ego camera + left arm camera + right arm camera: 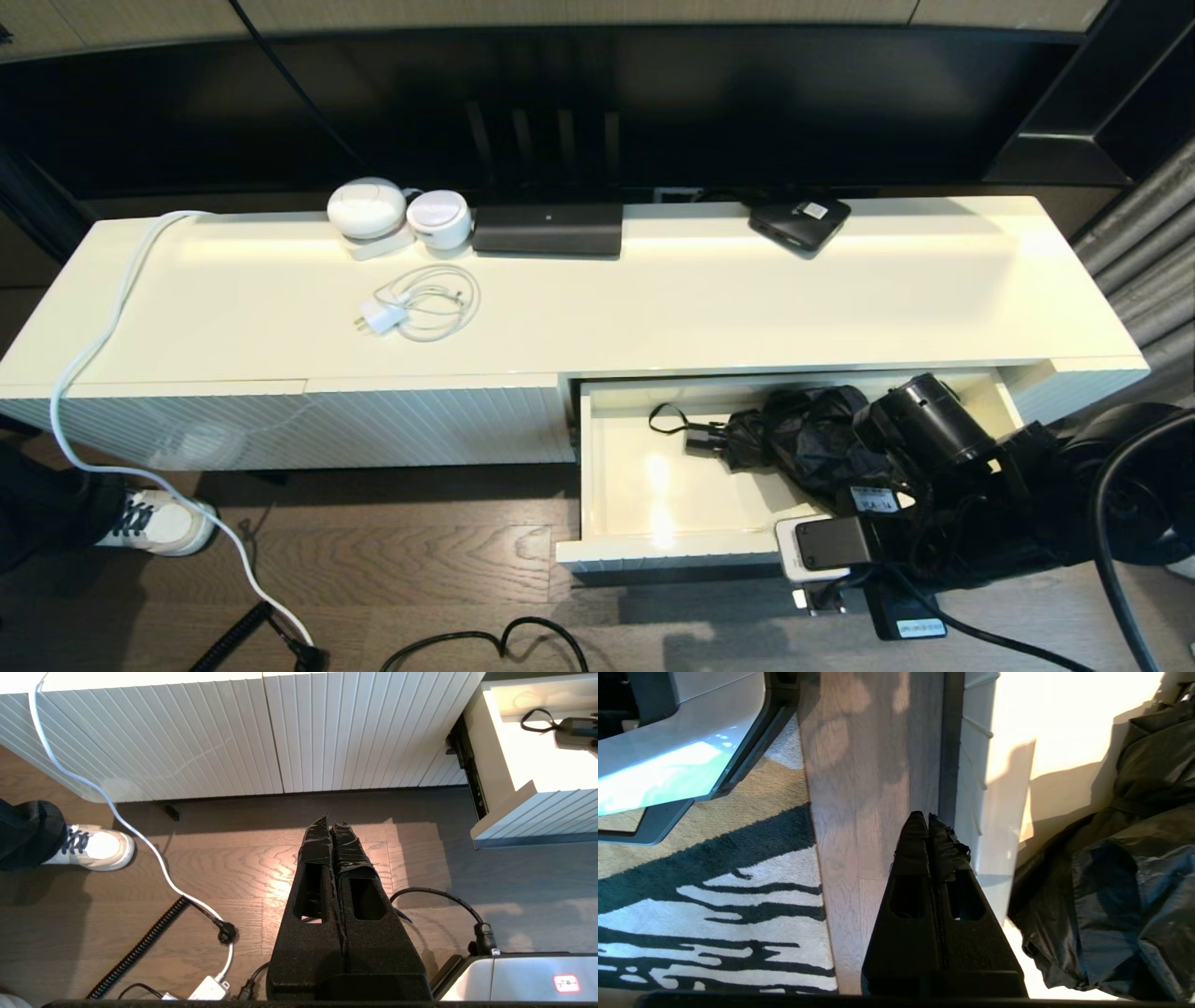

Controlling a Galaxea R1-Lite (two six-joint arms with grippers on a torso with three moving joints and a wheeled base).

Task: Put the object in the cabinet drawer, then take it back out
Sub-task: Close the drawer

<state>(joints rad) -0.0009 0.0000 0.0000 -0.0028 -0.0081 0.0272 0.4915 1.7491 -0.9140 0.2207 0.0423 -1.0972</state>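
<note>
The cabinet drawer (pixel 644 485) stands pulled out at the cabinet's right end. The black folding umbrella (pixel 803 434) lies inside it, with its handle (pixel 705 439) and wrist loop (pixel 665 415) pointing left. My right arm (pixel 934 434) reaches over the drawer's right part. My right gripper (pixel 927 817) is shut and empty, over the floor just outside the drawer front (pixel 971 788), apart from the umbrella's fabric (pixel 1134 872). My left gripper (pixel 331 822) is shut and empty, high over the floor before the closed fluted panel (pixel 327 732). The drawer (pixel 514 765) shows at that view's edge.
On the cabinet top (pixel 700 299) are two white round devices (pixel 369 210), a coiled white charger cable (pixel 425 303), a long black device (pixel 548 229) and a black labelled box (pixel 799 222). A white cable (pixel 93 355), a person's shoe (pixel 159 523) and floor cords (pixel 448 900) lie left. A striped rug (pixel 714 896).
</note>
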